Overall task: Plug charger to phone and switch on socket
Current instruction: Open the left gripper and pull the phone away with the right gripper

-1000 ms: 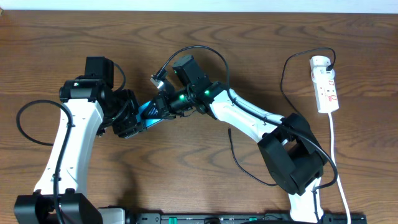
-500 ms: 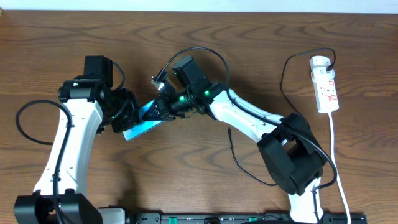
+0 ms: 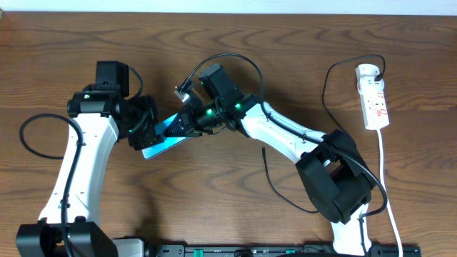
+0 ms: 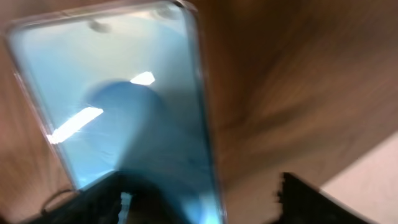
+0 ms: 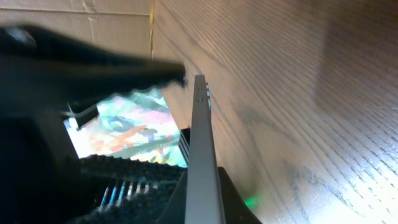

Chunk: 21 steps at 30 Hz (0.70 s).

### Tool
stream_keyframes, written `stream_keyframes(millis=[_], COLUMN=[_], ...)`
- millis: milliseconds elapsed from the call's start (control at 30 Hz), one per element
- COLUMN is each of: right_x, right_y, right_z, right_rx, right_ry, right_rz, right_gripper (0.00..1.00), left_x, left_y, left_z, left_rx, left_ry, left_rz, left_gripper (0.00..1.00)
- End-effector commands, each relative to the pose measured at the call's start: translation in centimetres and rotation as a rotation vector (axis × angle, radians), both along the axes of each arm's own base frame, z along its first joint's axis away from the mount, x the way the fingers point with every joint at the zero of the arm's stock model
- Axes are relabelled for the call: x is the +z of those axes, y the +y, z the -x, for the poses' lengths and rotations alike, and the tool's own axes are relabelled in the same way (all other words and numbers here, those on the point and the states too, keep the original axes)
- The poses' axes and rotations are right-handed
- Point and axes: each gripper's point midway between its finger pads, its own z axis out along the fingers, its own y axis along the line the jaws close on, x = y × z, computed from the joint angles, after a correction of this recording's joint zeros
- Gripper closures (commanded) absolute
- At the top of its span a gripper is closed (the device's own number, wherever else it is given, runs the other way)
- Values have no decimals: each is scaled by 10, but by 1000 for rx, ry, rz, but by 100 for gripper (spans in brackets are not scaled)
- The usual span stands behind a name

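The phone (image 3: pixel 163 140), with its blue screen, is held tilted well above the table between my two grippers. My right gripper (image 3: pixel 187 123) is shut on its right end. In the right wrist view the phone (image 5: pixel 200 143) shows edge-on between the fingers (image 5: pixel 202 193). My left gripper (image 3: pixel 143 130) is open at the phone's left end. In the left wrist view the blurred screen (image 4: pixel 118 93) runs down between the spread fingers (image 4: pixel 199 202). The white socket (image 3: pixel 373 96) lies at the far right. The black charger cable (image 3: pixel 325 94) loops left from it. Its plug tip lies near the middle of the table.
The socket's white cord (image 3: pixel 385 178) runs down the right edge of the table. Another stretch of thin black cable (image 3: pixel 268 178) lies under the right arm. A black cable arcs over the right wrist (image 3: pixel 228 57). A black loop (image 3: pixel 25 139) hangs by the left arm.
My left gripper has shifted up and left off the phone, so more of the blue screen shows. The right gripper has just closed on the phone and barely moved.
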Motion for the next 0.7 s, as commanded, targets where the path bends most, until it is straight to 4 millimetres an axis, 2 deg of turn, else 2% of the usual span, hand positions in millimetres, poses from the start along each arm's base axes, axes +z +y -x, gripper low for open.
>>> stream_keyframes(millis=[0, 167, 267, 433, 567, 667], right_x=[9, -4, -8, -10, -2, 8], right_y=[-7, -28, -60, -102, -126, -132], right_z=[-11, -34, -70, -112, -140, -156], right_rx=[-7, -84, -182, -342, -471, -555], right_ry=[-29, -24, -22, 55, 143, 228], right_rz=[-19, 47, 70, 91, 64, 23], right_gripper=[99, 99, 99, 99, 99, 99], left_x=[8, 26, 47, 59, 61, 63], left_y=[-12, -28, -39, -45, -46, -46], left_z=[-17, -38, -46, -44, -45, -49], left_rx=[-167, -313, -481, -635, -726, -751], left_ry=[-129, -300, -469, -594, -662, -694], left_rz=[23, 87, 169, 202, 164, 144], left_gripper=[11, 9, 9, 9, 8, 8])
